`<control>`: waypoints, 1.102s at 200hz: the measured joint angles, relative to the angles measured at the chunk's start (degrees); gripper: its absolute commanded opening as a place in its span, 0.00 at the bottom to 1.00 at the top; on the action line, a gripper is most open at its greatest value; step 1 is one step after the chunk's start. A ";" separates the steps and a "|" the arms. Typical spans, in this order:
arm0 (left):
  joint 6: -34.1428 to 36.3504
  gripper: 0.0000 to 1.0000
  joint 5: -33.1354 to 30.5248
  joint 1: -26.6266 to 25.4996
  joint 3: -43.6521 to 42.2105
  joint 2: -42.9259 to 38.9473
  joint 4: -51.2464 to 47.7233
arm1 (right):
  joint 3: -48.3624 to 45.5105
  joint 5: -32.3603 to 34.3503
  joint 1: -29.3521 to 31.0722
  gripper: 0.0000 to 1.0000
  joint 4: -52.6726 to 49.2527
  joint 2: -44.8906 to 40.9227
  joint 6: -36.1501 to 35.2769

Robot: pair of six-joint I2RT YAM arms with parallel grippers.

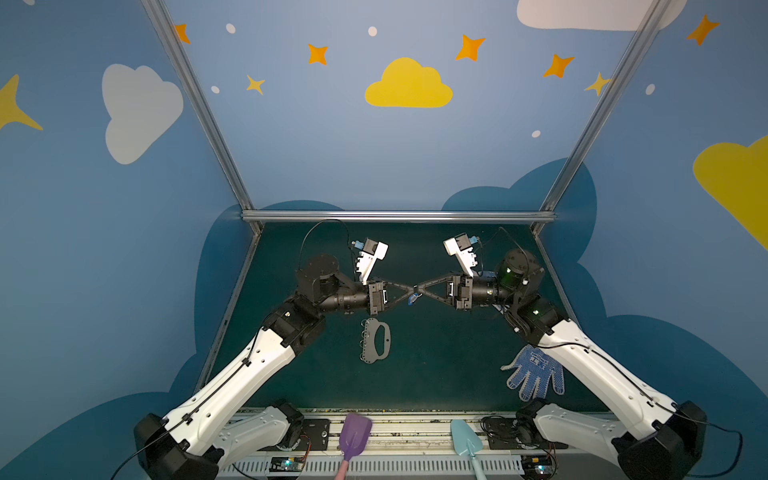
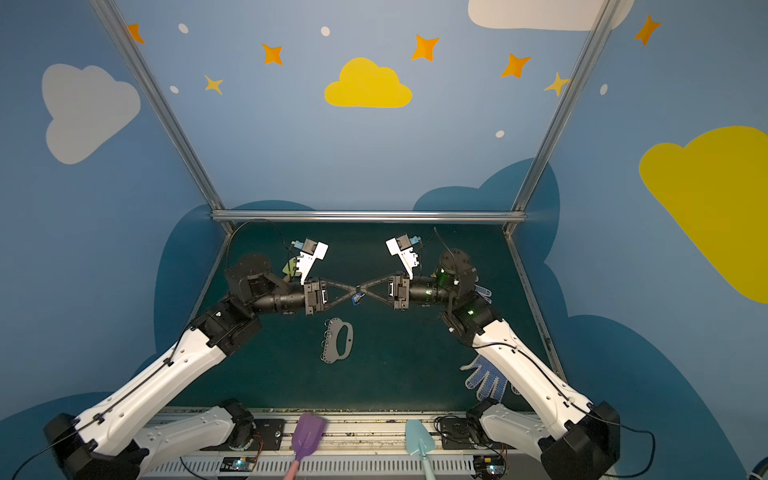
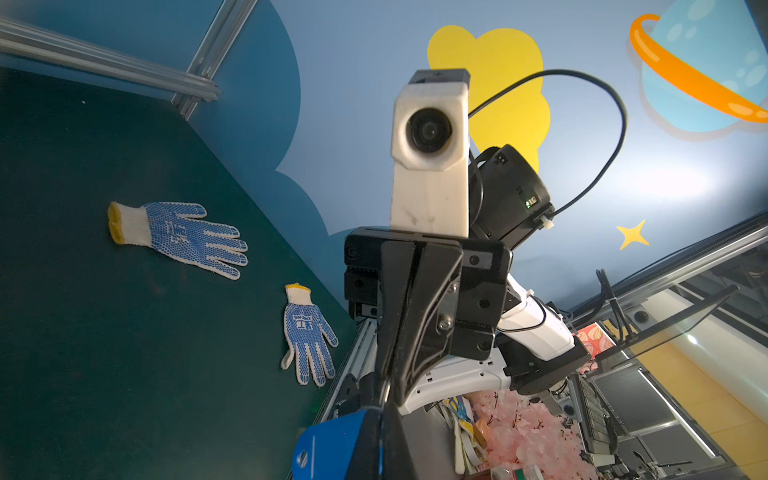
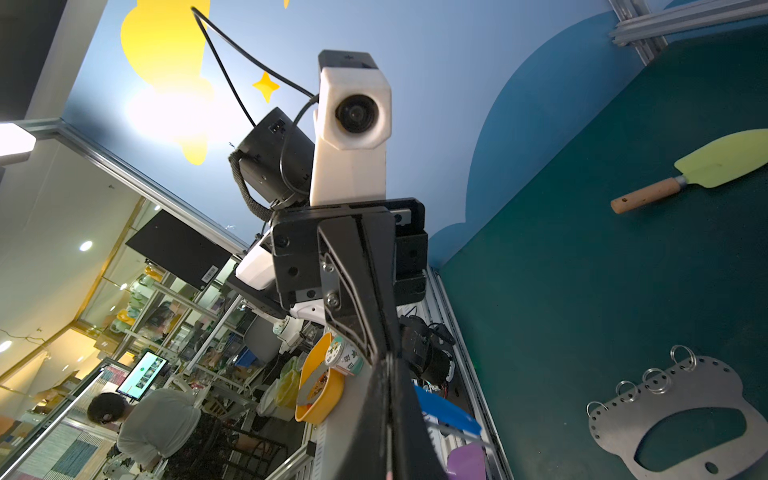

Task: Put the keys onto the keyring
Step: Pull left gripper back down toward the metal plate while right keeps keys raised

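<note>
L end effector (image 1: pixel 410 288) and R end effector (image 1: pixel 419 288) meet tip-to-tip above mid-surface (image 1: pixel 436 365), both pinched shut on the keys (image 1: pixel 413 298) — these dangle just below the tips. The keyring (image 1: pixel 376 340) lies flat on the surface — toward front edge, L of the tips, apart from keys.

- No text, number or brand can be read anywhere.
- Each work glove (image 3: pixel 183 237) (image 3: pixel 309 336) has a blue printed emblem on its dotted side; its characters are too small to read.
- A black panel (image 4: pixel 178 249) outside the booth carries a white barcode sticker (image 4: pixel 210 273), illegible.
- A round cup lid (image 4: pixel 344 355) shows blurred print.
- A lit screen (image 4: pixel 143 374) shows small pictures, with no legible words.
</note>
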 measured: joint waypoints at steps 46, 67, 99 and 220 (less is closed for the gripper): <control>0.85 0.57 -3.87 0.02 0.02 -0.35 -2.32 | 0.00 1.84 -0.13 0.00 -2.62 -0.70 -1.84; 0.96 0.65 -9.55 0.74 -0.28 -1.86 -5.40 | -0.07 3.93 -0.76 0.00 -5.88 -2.01 -4.24; 0.46 0.67 -19.82 4.31 -1.25 -5.16 -12.07 | -0.11 8.35 -1.86 0.00 -12.76 -3.76 -9.55; -8.28 0.46 -35.28 12.50 -4.90 23.06 -34.75 | -4.35 19.21 -2.69 0.00 -25.94 -2.71 -23.02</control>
